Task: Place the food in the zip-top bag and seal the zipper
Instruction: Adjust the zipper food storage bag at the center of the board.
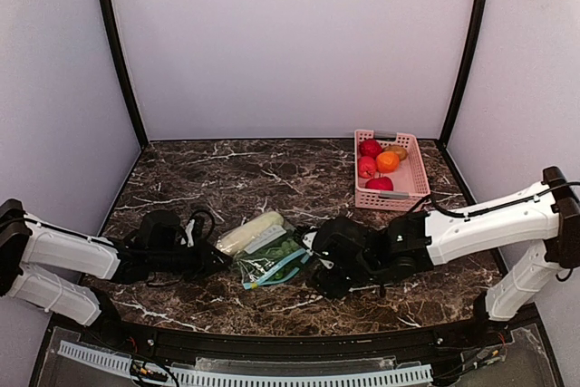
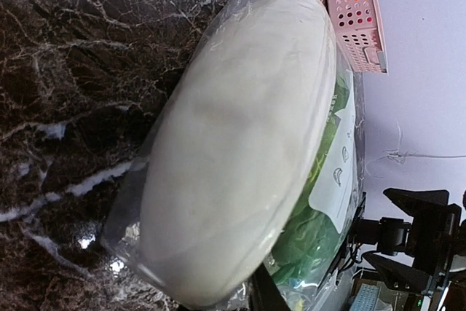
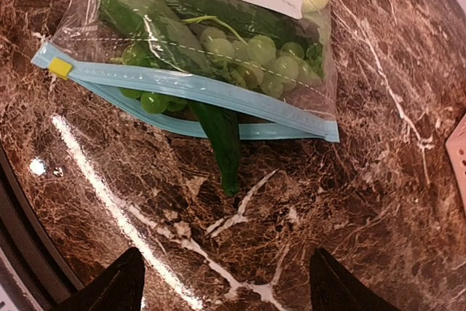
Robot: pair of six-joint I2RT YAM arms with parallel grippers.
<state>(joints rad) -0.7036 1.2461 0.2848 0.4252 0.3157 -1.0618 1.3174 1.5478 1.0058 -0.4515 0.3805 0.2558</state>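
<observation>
Zip-top bag (image 1: 268,255) flat on bench (image 1: 227,178), mouth toward right pincer (image 3: 229,289), wide and empty | gourd (image 2: 240,151), grapes (image 3: 262,56) inside; pepper (image 3: 222,143) tip pokes past zipper (image 3: 196,85), so mouth gapes | left pincer (image 1: 217,260) at closed end, likely steadying; spread cannot tell

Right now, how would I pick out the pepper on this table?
On the dark marble table, find the clear bag near the front edge. From its teal-blue zipper mouth a slim pepper sticks out onto the marble. Unlike the round pale grapes beside it, it is long, dark-green and pointed.
</observation>
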